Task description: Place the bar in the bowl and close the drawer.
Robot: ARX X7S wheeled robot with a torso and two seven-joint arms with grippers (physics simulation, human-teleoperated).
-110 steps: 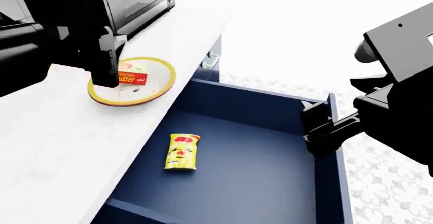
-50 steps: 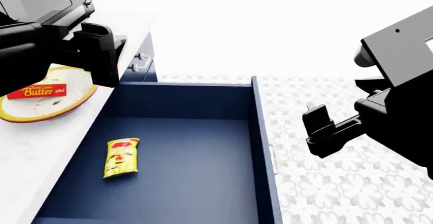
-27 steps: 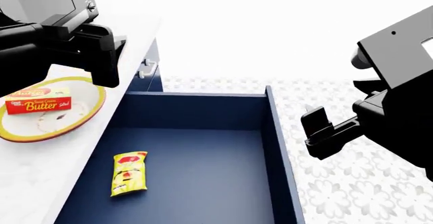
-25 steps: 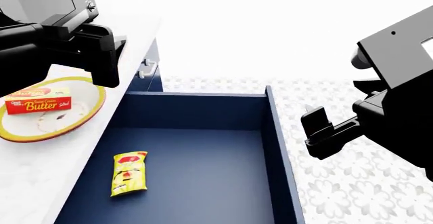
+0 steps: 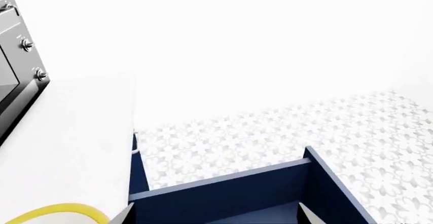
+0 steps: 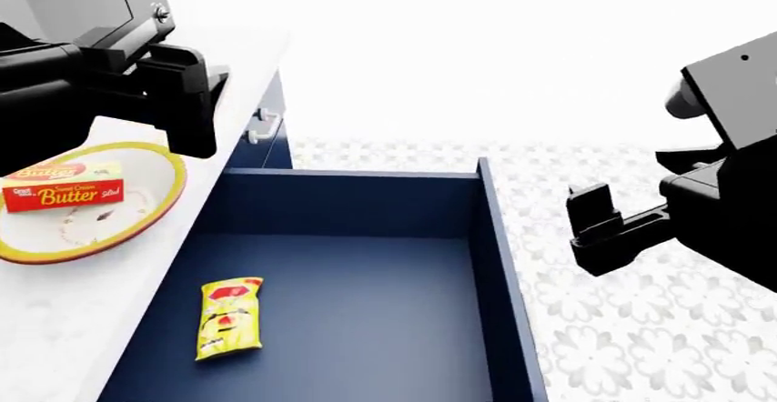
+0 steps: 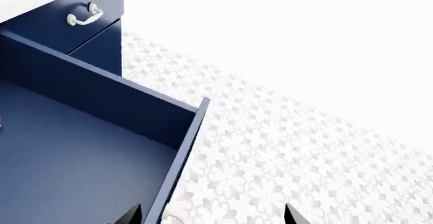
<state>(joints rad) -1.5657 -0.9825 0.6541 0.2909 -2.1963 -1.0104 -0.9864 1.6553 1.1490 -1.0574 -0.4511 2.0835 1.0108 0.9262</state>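
Note:
The bar (image 6: 61,186), a red and pale yellow butter box, lies in the bowl (image 6: 140,225) on the white counter. In the left wrist view only the bowl's yellow rim (image 5: 62,211) shows. The navy drawer (image 6: 498,266) stands pulled out. Its front wall (image 7: 177,155) and a bit of its white handle (image 7: 172,215) show in the right wrist view. My left gripper (image 6: 188,120) hovers above the counter's edge beside the bowl, open (image 5: 215,217) and empty. My right gripper (image 6: 598,229) hangs over the floor to the right of the drawer's front, open (image 7: 212,215) and empty.
A flat yellow snack packet (image 6: 228,317) lies in the drawer. A black and silver oven (image 6: 85,2) stands at the back of the counter (image 6: 49,329). A smaller navy drawer front with a white handle (image 7: 84,16) sits beyond. Patterned floor (image 6: 631,329) spreads to the right.
The head view has swung from the bowl to face the open drawer squarely. In the last half second my right gripper has drifted right, away from the drawer's front. The bar stays in the bowl.

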